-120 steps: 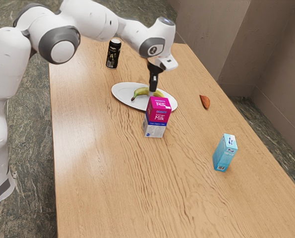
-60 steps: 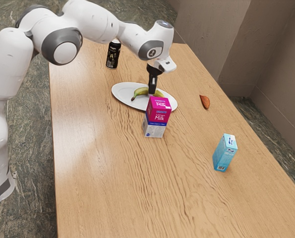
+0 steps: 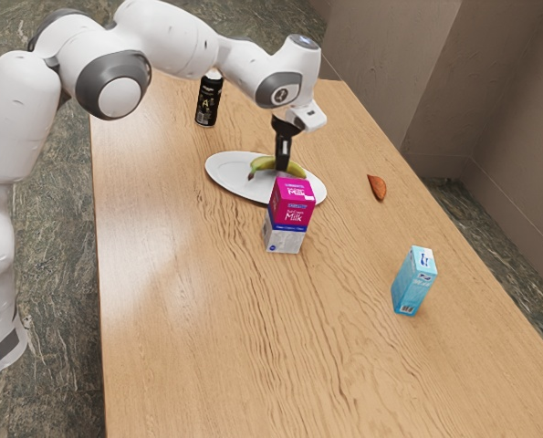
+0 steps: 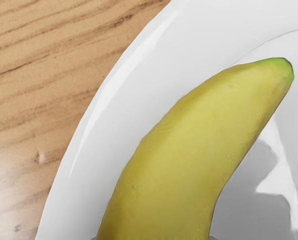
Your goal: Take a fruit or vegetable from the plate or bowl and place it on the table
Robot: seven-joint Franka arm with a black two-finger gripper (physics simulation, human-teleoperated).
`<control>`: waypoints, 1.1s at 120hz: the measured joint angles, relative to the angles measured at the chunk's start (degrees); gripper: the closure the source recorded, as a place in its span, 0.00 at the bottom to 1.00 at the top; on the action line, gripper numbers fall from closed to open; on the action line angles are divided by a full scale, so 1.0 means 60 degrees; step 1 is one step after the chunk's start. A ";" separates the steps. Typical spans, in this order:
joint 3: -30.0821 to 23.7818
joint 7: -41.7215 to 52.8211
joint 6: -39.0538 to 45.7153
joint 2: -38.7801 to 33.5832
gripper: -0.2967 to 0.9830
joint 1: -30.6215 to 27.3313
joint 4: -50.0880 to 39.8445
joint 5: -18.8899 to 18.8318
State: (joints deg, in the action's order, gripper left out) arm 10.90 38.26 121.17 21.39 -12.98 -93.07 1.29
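My gripper [image 3: 283, 168] points down over the white oval plate [image 3: 230, 179], shut on the middle of the yellow-green banana [image 3: 264, 163]. In the exterior view the banana's ends stick out on both sides of the fingers, behind the milk carton's top. Whether it touches the plate is hard to tell. The wrist view has the banana [image 4: 184, 145] large at the lower edge, its green-tipped end reaching over the plate [image 4: 96, 130], with a bit of dark finger on either side of it at the bottom.
A pink and white milk carton [image 3: 289, 217] stands at the plate's near edge. A black can [image 3: 209, 100] is behind the plate. Toward the exterior view's right lie an orange-brown piece [image 3: 377, 187] and, nearer, a light-blue carton [image 3: 414, 281] on the wooden table [image 3: 207, 328].
The banana has shifted slightly up and toward the exterior view's right together with my gripper, which now has hold of it. Before that, my hand lowered a little onto it.
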 joint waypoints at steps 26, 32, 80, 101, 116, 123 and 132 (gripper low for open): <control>0.0000 -0.0093 -0.0502 -0.0095 0.63 0.0024 0.1153 -0.0048; 0.0000 -0.0109 -0.0640 -0.0099 0.63 0.0031 0.1393 -0.0049; 0.1222 -0.0186 -0.1353 -0.1124 0.63 -0.0250 0.1527 -0.0063; 0.1413 -0.0241 -0.0817 -0.0984 0.63 -0.0622 0.1644 0.0026; 0.0508 -0.0280 -0.0178 0.0196 0.63 -0.1661 0.2552 0.0223; 0.0309 -0.0296 0.0088 0.0537 0.63 -0.1854 0.2749 0.0274; 0.0226 -0.0316 0.0412 0.0898 0.63 -0.1931 0.2830 0.0331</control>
State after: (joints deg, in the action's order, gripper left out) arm 12.25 36.36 123.65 26.78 -24.57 -76.09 3.28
